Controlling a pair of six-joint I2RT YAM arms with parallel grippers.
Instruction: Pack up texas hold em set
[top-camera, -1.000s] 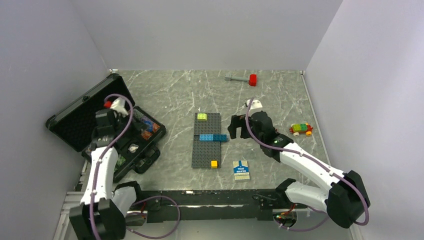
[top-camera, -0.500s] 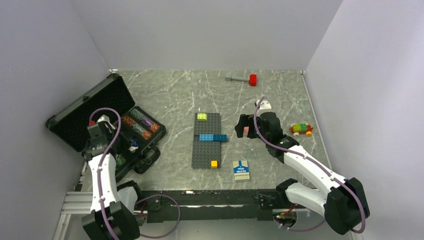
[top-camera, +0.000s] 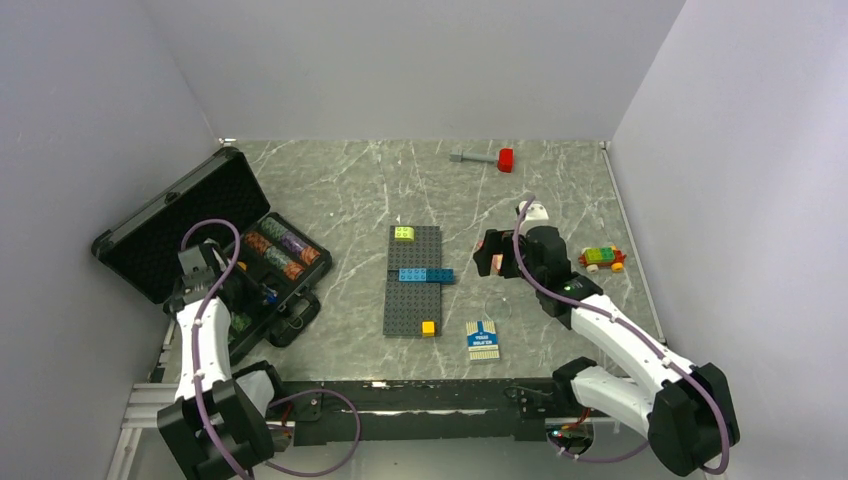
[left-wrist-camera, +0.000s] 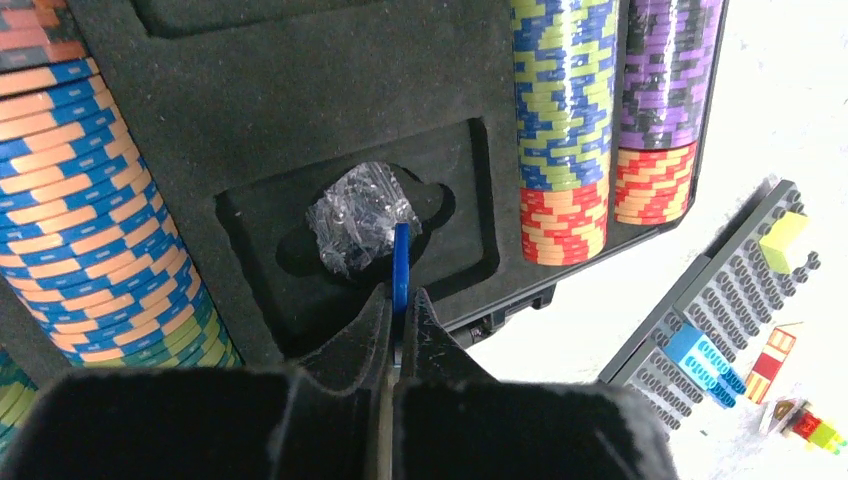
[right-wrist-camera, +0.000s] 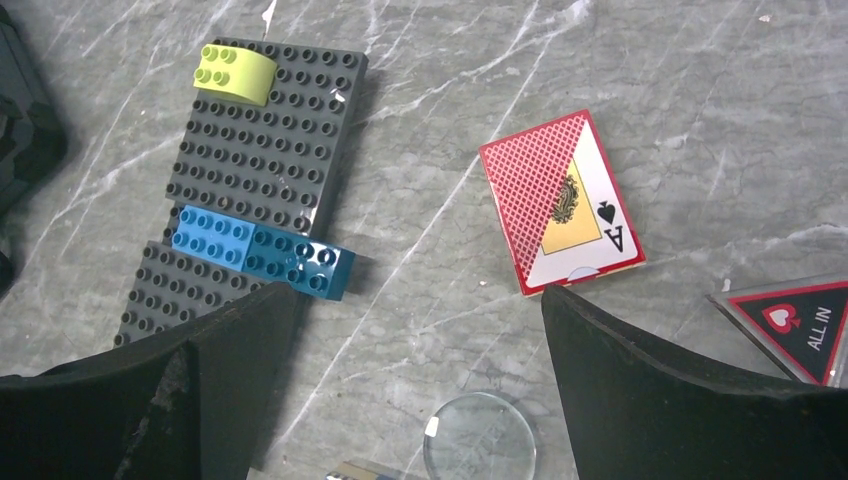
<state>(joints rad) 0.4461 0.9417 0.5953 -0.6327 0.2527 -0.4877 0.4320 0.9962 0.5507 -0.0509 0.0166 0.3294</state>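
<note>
The black case lies open at the left, with chip stacks in its foam slots. My left gripper is shut on a thin blue button, held on edge over a foam pocket that holds a small plastic-wrapped bundle. My right gripper hangs open over the table right of the baseplate. Just beyond its fingers lies the pink card pack. A red-triangle "ALL IN" button lies to the right. The blue-white card pack rests near the front edge.
A dark grey baseplate with coloured bricks lies mid-table. A clear round disc sits under my right gripper. A red-headed hammer lies at the back, and a small brick car at the right.
My left arm has drawn back and come down over the case's foam pocket. My right gripper has shifted a little to the right, staying open.
</note>
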